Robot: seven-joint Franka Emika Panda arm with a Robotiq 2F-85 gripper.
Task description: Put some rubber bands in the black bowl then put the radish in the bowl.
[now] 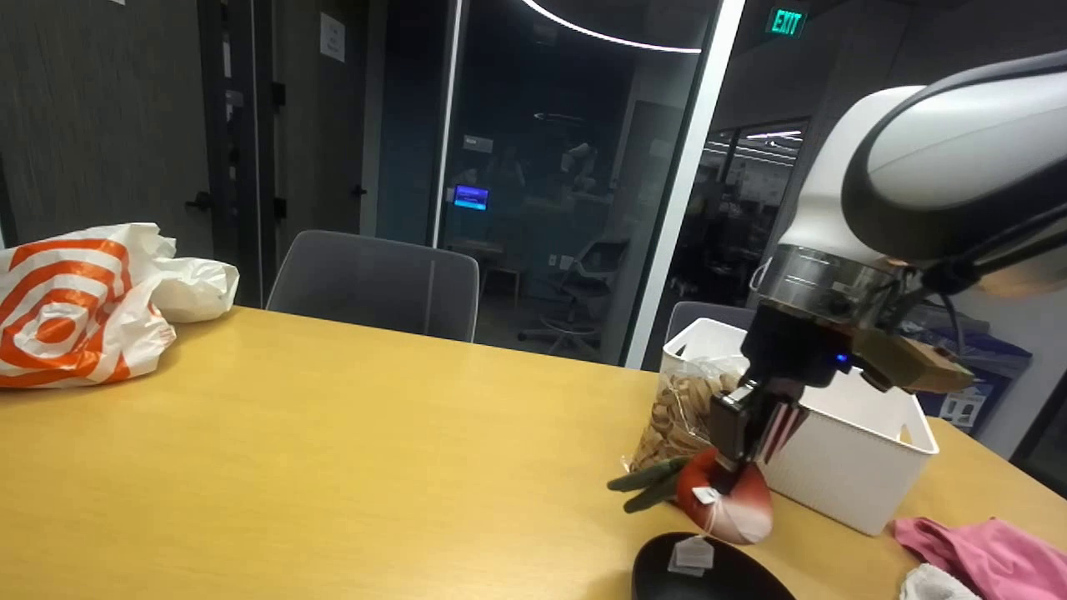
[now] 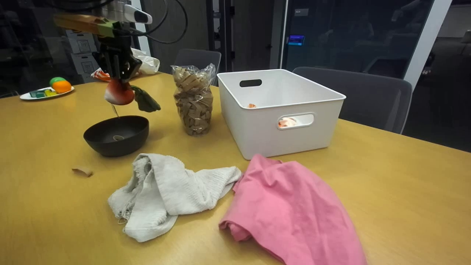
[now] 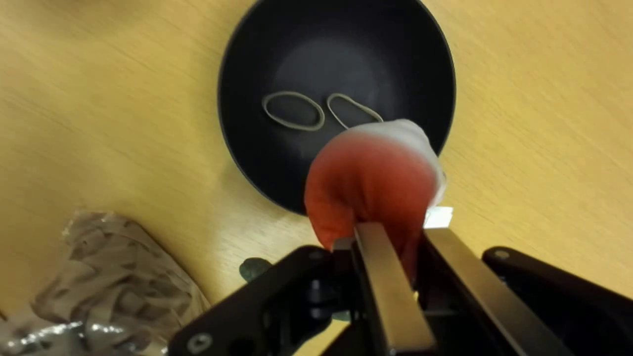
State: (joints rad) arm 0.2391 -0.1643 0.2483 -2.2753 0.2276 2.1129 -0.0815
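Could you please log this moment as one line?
gripper: closed on toy radish | radish: above black bowl | bowl: two rubber bands visible | placement: pending

The radish (image 2: 118, 94), red fading to a white end that tips downward, is pinched in the fingers (image 3: 391, 287) above the black bowl (image 2: 138, 129), dark green leaves sticking out sideways. The bowl sits upright on the tabletop (image 2: 48, 217), two thin tan rubber bands (image 3: 302, 128) inside.

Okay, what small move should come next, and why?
Probably ease the gripper until the radish it holds is over the middle of the black bowl: in the wrist view the radish overlaps the rim, and two rubber bands already lie inside.
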